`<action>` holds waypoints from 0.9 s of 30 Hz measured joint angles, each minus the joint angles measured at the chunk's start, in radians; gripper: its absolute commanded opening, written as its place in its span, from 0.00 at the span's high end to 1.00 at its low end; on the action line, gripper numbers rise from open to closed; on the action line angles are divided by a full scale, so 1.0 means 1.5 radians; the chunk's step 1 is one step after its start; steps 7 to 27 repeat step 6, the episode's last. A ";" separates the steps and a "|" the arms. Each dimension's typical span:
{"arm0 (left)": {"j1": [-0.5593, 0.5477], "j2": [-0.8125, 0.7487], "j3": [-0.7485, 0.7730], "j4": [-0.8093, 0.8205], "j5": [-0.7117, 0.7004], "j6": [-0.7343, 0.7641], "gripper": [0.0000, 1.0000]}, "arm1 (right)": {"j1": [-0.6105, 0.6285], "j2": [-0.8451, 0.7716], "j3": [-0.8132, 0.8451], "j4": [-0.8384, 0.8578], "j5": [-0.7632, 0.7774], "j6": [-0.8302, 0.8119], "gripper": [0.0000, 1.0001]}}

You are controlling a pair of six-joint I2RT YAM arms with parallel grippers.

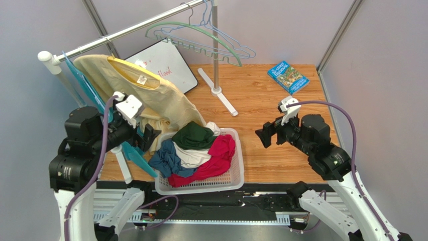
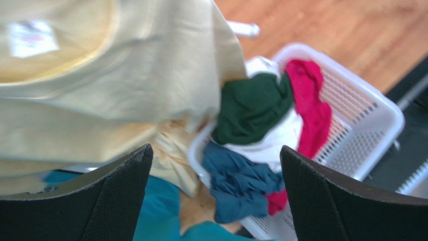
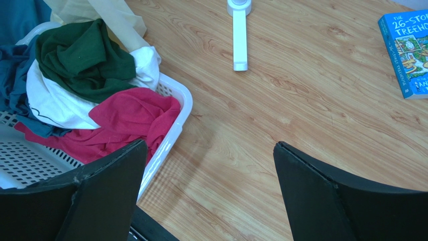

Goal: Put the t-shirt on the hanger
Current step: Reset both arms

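Note:
The cream-yellow t-shirt (image 1: 155,98) hangs from the left end of the rail, its lower part drooping to the basket's rim. The bright yellow hanger (image 1: 124,67) shows inside its neck opening, by the white label; I cannot see its hook. My left gripper (image 1: 148,138) is open and empty, just below and in front of the shirt. In the left wrist view the shirt (image 2: 125,75) fills the upper left, above my open left gripper (image 2: 216,201). My right gripper (image 1: 264,135) is open and empty over bare table right of the basket; it also shows in the right wrist view (image 3: 208,193).
A white basket (image 1: 236,173) holds dark green, white, red and blue clothes. A teal garment (image 1: 86,86) hangs to the left of the t-shirt. Pale green and light blue hangers (image 1: 206,35) hang on the rail near the rack pole (image 1: 215,50). A whiteboard (image 1: 173,68) and a book (image 1: 288,77) lie at the back.

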 measured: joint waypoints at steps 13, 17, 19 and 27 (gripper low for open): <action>-0.052 0.017 -0.050 -0.049 0.025 0.006 0.01 | -0.001 -0.008 -0.001 -0.001 -0.022 0.009 0.01; -0.052 0.017 -0.050 -0.049 0.025 0.006 0.01 | -0.001 -0.008 -0.001 -0.001 -0.022 0.009 0.01; -0.052 0.017 -0.050 -0.049 0.025 0.006 0.01 | -0.001 -0.008 -0.001 -0.001 -0.022 0.009 0.01; -0.052 0.017 -0.050 -0.049 0.025 0.006 0.01 | -0.001 -0.008 -0.001 -0.001 -0.022 0.009 0.01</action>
